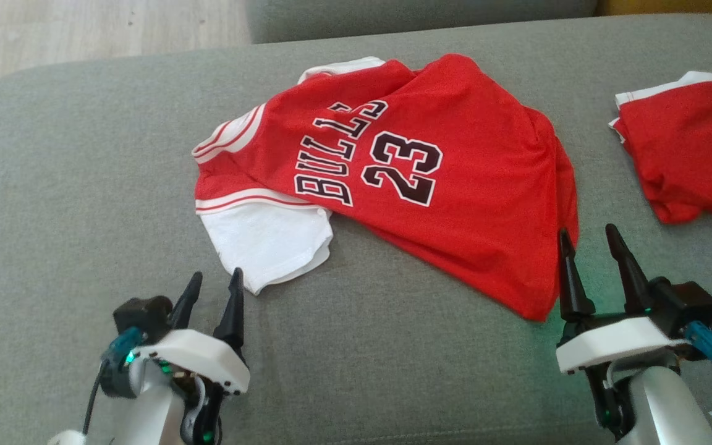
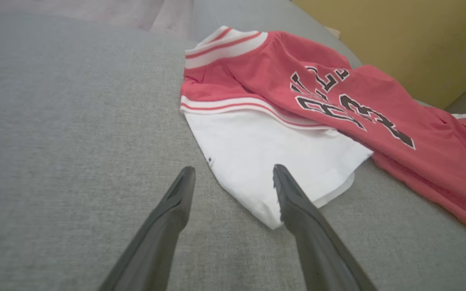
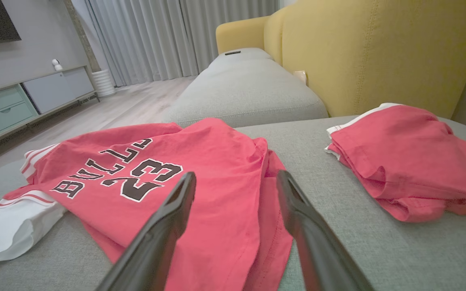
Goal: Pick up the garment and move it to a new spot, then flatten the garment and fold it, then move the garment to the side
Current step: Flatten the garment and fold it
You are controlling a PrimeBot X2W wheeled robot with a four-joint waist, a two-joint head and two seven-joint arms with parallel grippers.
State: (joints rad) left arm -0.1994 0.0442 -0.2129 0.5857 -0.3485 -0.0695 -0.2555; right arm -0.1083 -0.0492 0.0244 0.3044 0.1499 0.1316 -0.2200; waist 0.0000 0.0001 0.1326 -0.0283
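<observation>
We judge the work barely begun: the red jersey [image 1: 405,179] lies rumpled, unfolded, on the grey sofa seat [image 1: 84,185], both our jaws gaping empty at its near edge.

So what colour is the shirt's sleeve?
The sleeve is white, edged by a red-and-white striped band; clearest in the left wrist view.

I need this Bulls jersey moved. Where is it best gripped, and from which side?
Probably by its near edges, approached from the robot's side: white sleeve with the left tool, red hem corner with the right tool. Both lie flat, just ahead of open jaws.
</observation>
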